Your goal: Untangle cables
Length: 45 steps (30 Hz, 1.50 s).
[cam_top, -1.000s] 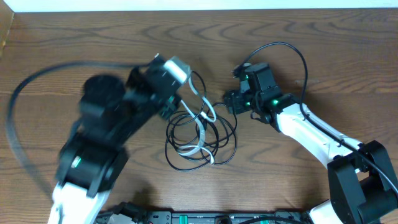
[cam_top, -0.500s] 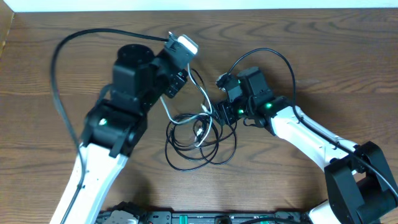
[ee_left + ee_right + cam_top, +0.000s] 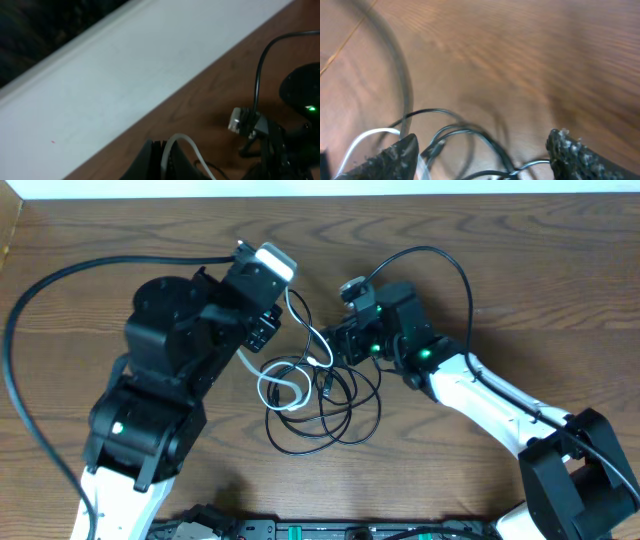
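Observation:
A tangle of thin black cables (image 3: 322,416) lies coiled on the wooden table, with a white cable (image 3: 281,392) looped through its left side. My left gripper (image 3: 262,335) is shut on the white cable, which arches out from between the closed fingers (image 3: 150,160) as a white cable (image 3: 183,143). My right gripper (image 3: 336,342) hovers open at the tangle's upper right edge. In the right wrist view the right gripper (image 3: 482,152) has its jaws wide apart, with loops of the black cables (image 3: 465,134) and a white cable (image 3: 367,137) below them, none pinched.
Thick black arm cables (image 3: 455,270) arc at the left (image 3: 55,285) and over the right arm. A white strip (image 3: 400,188) runs along the table's far edge. The right arm's wrist camera (image 3: 239,121) shows in the left wrist view.
The left arm has swung about and now holds the white cable further left, dragging its loop left. The right gripper has moved left over the tangle and its jaws have widened.

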Motion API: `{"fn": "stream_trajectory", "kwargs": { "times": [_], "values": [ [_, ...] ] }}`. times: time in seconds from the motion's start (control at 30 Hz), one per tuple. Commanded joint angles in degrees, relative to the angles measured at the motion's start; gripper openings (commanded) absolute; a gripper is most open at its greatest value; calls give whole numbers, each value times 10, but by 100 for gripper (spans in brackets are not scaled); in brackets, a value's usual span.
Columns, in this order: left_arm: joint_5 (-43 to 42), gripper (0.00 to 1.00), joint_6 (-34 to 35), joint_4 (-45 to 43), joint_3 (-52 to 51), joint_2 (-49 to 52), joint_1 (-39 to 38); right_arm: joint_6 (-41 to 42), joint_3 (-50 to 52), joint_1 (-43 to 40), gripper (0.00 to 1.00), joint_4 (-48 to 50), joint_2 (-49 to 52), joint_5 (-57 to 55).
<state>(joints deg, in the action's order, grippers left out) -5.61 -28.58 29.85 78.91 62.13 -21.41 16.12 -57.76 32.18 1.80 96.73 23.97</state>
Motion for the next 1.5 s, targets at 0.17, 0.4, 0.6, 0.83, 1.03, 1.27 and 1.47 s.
{"fn": "stream_trajectory", "kwargs": {
  "times": [0.17, 0.4, 0.6, 0.83, 1.03, 1.27, 1.47],
  "values": [
    [5, 7, -6, 2, 7, 27, 2, 6, -7, 28, 79, 8, -6, 15],
    [5, 7, -5, 1, 7, 22, 2, 6, -7, 50, 45, 8, -6, -55],
    [-10, 8, -5, 2, 7, 10, 2, 63, -7, 58, 1, -7, -6, -242],
    [20, 7, -6, 17, 7, -6, 2, 125, -7, 39, 1, -92, -6, -524],
    [142, 8, -6, 18, 7, -10, 2, 188, -7, -29, 1, -207, -6, -645],
    [390, 7, -5, -15, 7, -12, 2, 235, -7, -116, 1, -259, -6, -593],
    [557, 7, 19, -37, 7, -17, 2, 235, -7, -130, 1, -261, -6, -564]
  ]
}}
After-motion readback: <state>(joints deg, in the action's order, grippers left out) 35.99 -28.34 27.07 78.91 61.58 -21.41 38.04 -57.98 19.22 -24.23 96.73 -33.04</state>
